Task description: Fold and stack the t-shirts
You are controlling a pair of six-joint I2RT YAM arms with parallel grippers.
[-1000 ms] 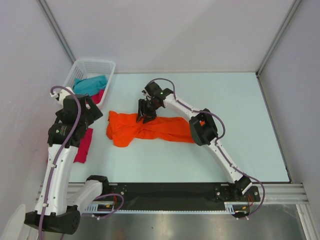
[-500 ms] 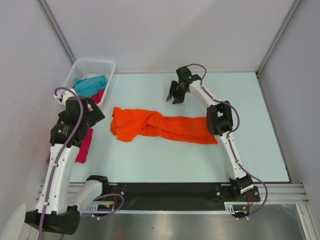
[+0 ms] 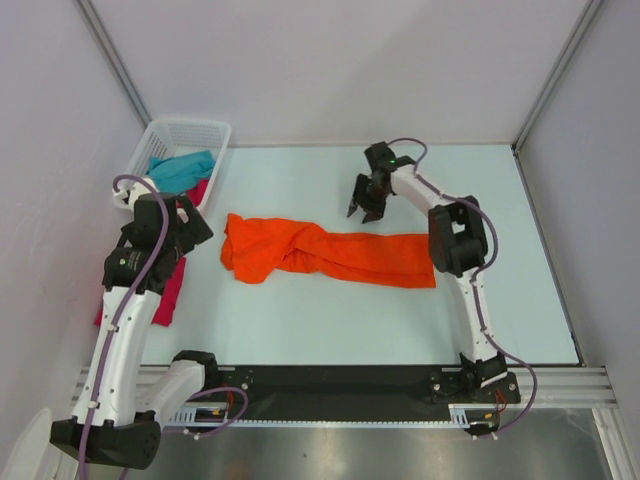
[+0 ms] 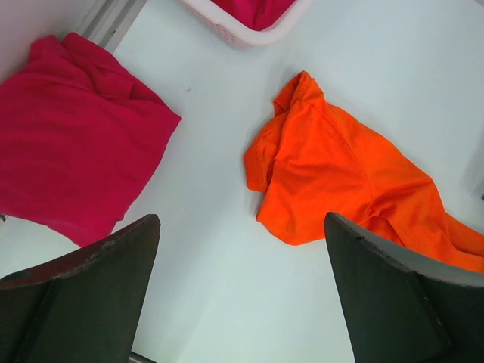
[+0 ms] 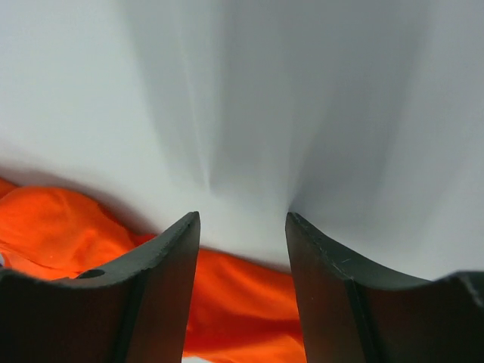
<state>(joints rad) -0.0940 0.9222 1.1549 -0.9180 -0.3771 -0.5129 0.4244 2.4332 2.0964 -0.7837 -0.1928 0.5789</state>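
Pale desk (image 3: 330, 320) carries 1 bunched orange t-shirt (image 3: 320, 252), right jaws parted and empty at its far edge. Left jaws gape wide, empty, near a pink t-shirt (image 4: 76, 136).

An orange t-shirt (image 3: 325, 252) lies rumpled across the middle of the table (image 3: 400, 320), stretched from 9 o'clock to 3 o'clock, its 9 o'clock end bunched wider. The right gripper (image 3: 362, 211) hangs just off the shirt's 12 o'clock edge, fingers apart and nothing between them (apart from the cloth, as far as this angle tells). In the 10 o'clock corner stands a white basket (image 3: 205, 127) holding a teal t-shirt (image 3: 180, 168) and a pink t-shirt (image 3: 197, 192). At 9 o'clock a folded pink t-shirt (image 3: 168, 292) lies partly under the left arm (image 3: 120, 320).
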